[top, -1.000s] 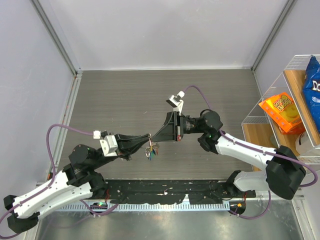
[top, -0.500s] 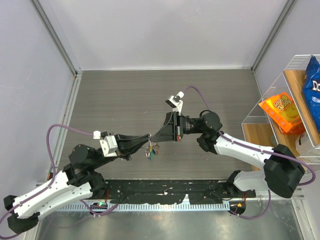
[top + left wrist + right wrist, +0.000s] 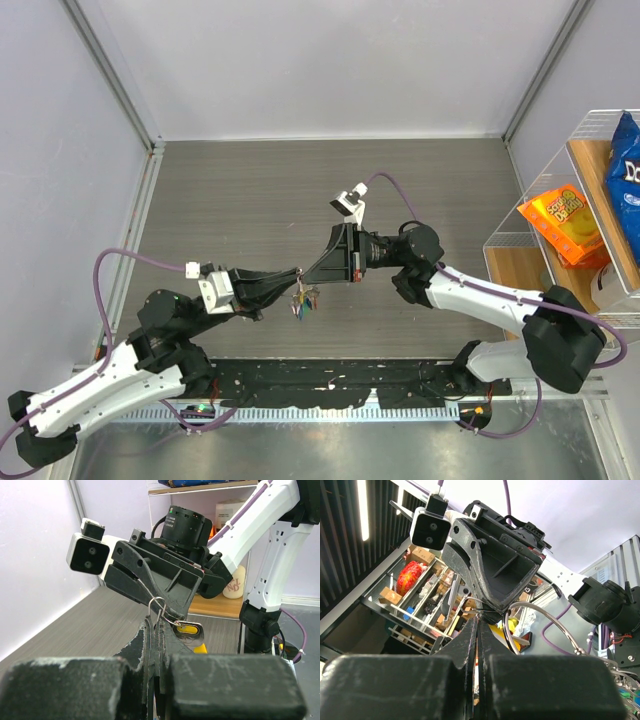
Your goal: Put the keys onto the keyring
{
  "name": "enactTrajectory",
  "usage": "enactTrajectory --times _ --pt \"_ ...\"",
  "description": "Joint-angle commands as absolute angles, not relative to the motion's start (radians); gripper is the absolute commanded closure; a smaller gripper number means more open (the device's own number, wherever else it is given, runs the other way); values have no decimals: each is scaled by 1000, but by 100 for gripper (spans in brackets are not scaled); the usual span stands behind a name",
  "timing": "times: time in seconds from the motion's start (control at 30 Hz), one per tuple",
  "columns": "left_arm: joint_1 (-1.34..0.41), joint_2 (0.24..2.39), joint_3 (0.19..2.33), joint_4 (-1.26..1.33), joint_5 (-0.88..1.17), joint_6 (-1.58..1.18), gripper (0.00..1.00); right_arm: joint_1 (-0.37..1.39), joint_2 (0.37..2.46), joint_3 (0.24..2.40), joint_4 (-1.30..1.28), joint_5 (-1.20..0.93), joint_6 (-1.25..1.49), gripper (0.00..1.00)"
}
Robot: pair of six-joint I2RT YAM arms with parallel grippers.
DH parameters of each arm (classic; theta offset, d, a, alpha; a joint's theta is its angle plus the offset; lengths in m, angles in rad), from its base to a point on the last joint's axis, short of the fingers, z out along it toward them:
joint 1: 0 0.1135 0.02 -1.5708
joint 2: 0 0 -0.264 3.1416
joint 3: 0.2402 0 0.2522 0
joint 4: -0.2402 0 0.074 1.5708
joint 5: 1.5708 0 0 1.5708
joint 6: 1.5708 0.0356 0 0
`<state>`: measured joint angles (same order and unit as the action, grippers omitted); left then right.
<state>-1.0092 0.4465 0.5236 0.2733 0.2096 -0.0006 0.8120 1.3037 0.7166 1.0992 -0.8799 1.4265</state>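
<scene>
**Ana:** Where is the ring (image 3: pixel 158 609)?

**Ben:** Up in the air, right where the two tips meet; it sticks up out of the tip of the left gripper (image 3: pixel 296 271); the right gripper (image 3: pixel 310 273) comes at it from the other side.

**Ana:** And the keys (image 3: pixel 302 302)?

**Ben:** They hang in a little bunch just under the two tips, not touching the table (image 3: pixel 250 200); a yellow key (image 3: pixel 192 631) hangs just beside the right tip; the others are too small to tell apart.

**Ana:** Is the left gripper squeezing?

**Ben:** Yes; its fingers are pressed tight together, and the thin wire of the ring is pinched in them.

**Ana:** And the right one?

**Ben:** Its fingers are squeezed tight too; the wire is right at its tip; I cannot tell if it pinches the ring or a key.

**Ana:** What else is around?

**Ben:** The table lies well below both grippers; a shelf (image 3: pixel 590 165) stands far behind the right gripper; an orange bag (image 3: pixel 563 225) and a blue bag (image 3: pixel 625 165) are in it.
</scene>
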Motion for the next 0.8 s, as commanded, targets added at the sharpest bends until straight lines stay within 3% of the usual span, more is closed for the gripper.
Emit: enactTrajectory --times 0.0,0.77 --pt "-1014 431 517 383 261 -12 100 816 1321 712 1153 -831 1446 94" --pt "-1014 445 492 440 331 58 100 824 1361 724 1160 -842 1509 94"
